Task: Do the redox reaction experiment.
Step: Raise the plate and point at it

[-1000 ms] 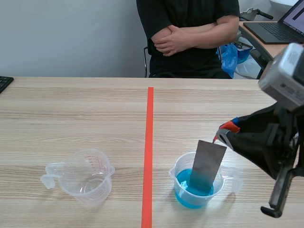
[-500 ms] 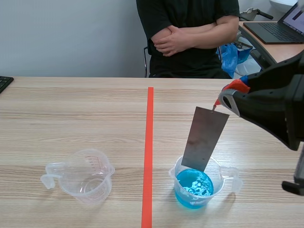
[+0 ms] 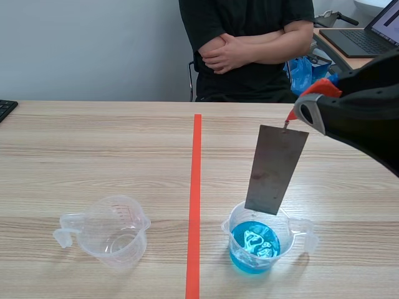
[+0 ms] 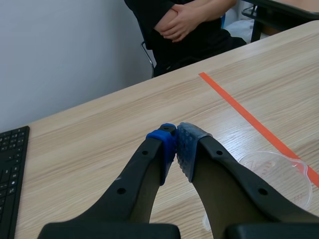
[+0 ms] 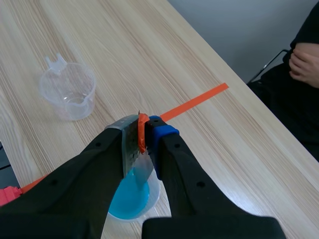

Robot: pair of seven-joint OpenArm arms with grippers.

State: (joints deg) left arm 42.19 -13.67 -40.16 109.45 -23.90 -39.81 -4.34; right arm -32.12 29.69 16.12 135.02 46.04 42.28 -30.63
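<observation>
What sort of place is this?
Probably an office-style robot lab: a wooden table, a laptop on a side desk, and the right gripper holding a metal plate above a cup of blue liquid.

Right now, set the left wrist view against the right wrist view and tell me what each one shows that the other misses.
Only the left wrist view shows the left gripper, shut on nothing, and a black keyboard at the table's edge. Only the right wrist view shows the right gripper shut on the metal plate, over the cup of blue liquid. Both show the empty clear cup, the orange tape line, the wooden table and the person.
</observation>
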